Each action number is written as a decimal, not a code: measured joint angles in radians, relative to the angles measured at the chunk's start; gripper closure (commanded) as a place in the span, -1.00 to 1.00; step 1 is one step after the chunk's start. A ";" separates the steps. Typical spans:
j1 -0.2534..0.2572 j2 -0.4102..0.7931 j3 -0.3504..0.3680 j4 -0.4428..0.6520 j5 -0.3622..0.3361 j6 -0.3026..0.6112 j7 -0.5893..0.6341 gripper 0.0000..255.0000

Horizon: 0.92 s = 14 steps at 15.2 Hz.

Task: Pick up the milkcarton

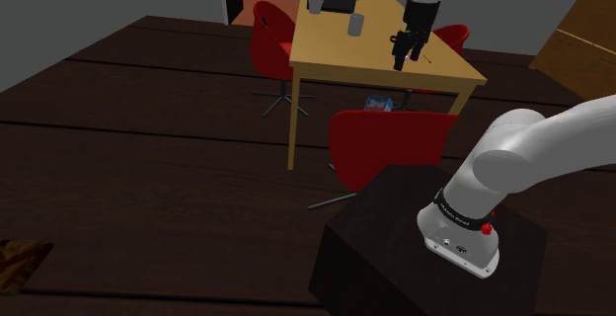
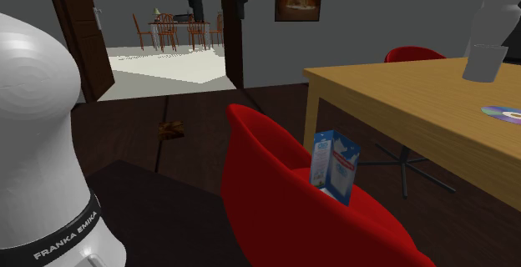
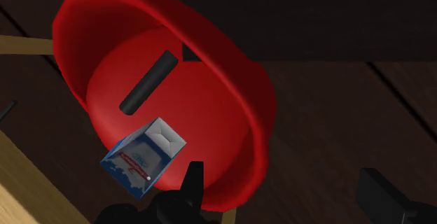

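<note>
Milkcarton [image 2: 336, 167], blue and white, was found standing on the seat of the red chair [image 2: 267, 182] drawn up to the wooden table [image 2: 392, 98], on the side of the seat nearest the table. The gripper [image 3: 280, 184] hung well above that chair, looking down into the seat, with its two black fingers set apart and nothing between them. In the wrist view the carton lay outside the finger gap, just beyond one finger. A dark rod-shaped object [image 3: 148, 82] lay on the same seat, apart from the carton. Assessment: the task stood at the approach step; no contact had been made and the grasp was not yet begun. The next move would call for shifting the hand sideways until the carton's top sat between the fingers. A straight descent would follow, fingers kept wide enough to pass its sides, and then a close on the body below the gabled top. Noted risk: the table edge and the chair's raised rim stood near the carton, leaving little room for the fingers.
</note>
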 measured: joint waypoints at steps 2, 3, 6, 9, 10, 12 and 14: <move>-0.004 0.009 -0.048 -0.037 -0.028 0.056 -0.069 -1.00; -0.003 0.033 -0.073 -0.046 -0.041 0.094 -0.102 -1.00; -0.002 0.106 -0.152 -0.065 -0.074 0.202 -0.208 -1.00; 0.008 0.180 -0.219 -0.078 -0.091 0.304 -0.304 -1.00; 0.012 0.210 -0.244 -0.074 -0.094 0.335 -0.341 -1.00; 0.022 0.272 -0.294 -0.064 -0.093 0.397 -0.417 -1.00; 0.037 0.344 -0.342 -0.054 -0.080 0.466 -0.495 -1.00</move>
